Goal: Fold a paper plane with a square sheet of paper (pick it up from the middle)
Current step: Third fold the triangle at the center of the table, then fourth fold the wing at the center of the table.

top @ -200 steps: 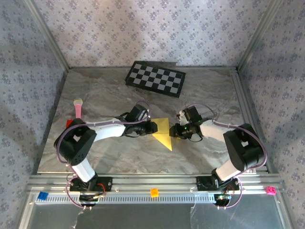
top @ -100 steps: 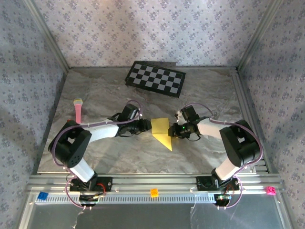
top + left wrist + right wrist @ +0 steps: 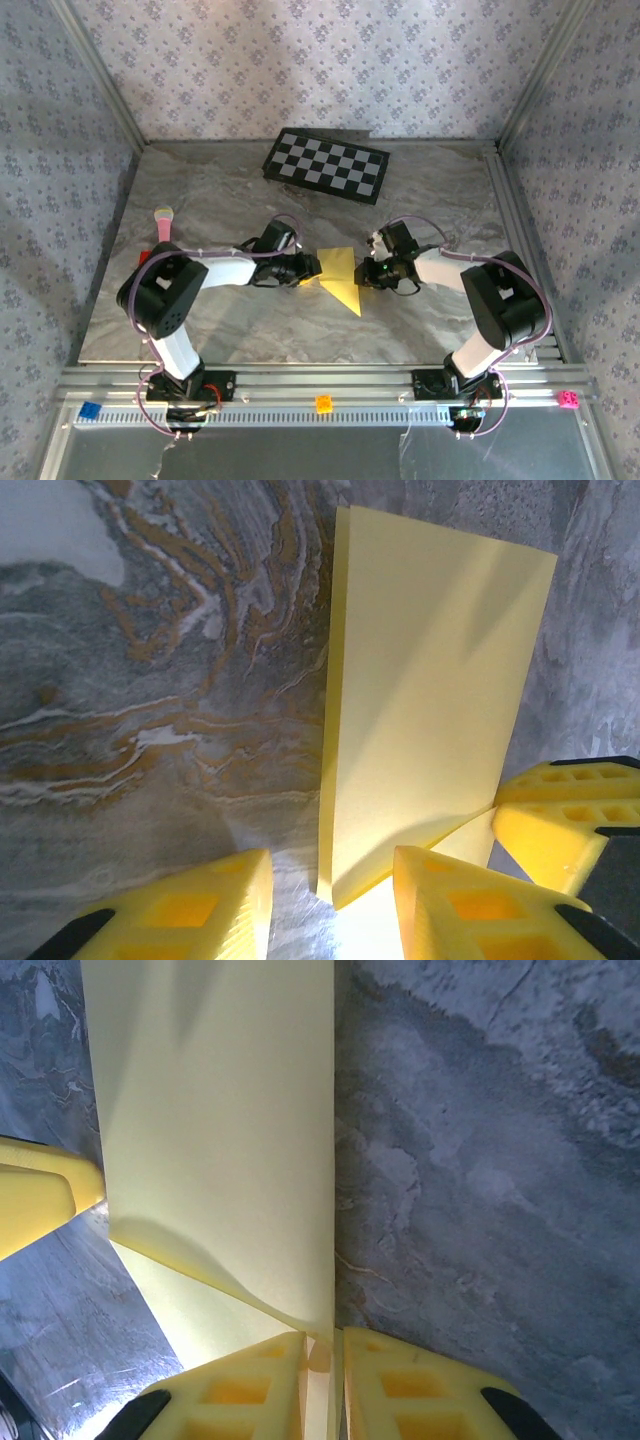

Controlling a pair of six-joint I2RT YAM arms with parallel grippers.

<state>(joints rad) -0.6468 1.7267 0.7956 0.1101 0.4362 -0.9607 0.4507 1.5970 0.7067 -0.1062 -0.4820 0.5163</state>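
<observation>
Item: square sheet of paper (image 3: 340,278), yellow, folded, on the marbled tabletop (image 3: 230,200), on the arms' side of the checkerboard (image 3: 326,165). Right pincer (image 3: 322,1360) clamped on its edge. Left pincer (image 3: 330,865) parted, paper corner in the gap.

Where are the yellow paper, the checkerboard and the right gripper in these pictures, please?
yellow paper (image 3: 340,277): top external view, middle of the folded sheet.
checkerboard (image 3: 328,166): top external view, centre of the board.
right gripper (image 3: 323,1346): right wrist view, midway between its fingertips.
</observation>
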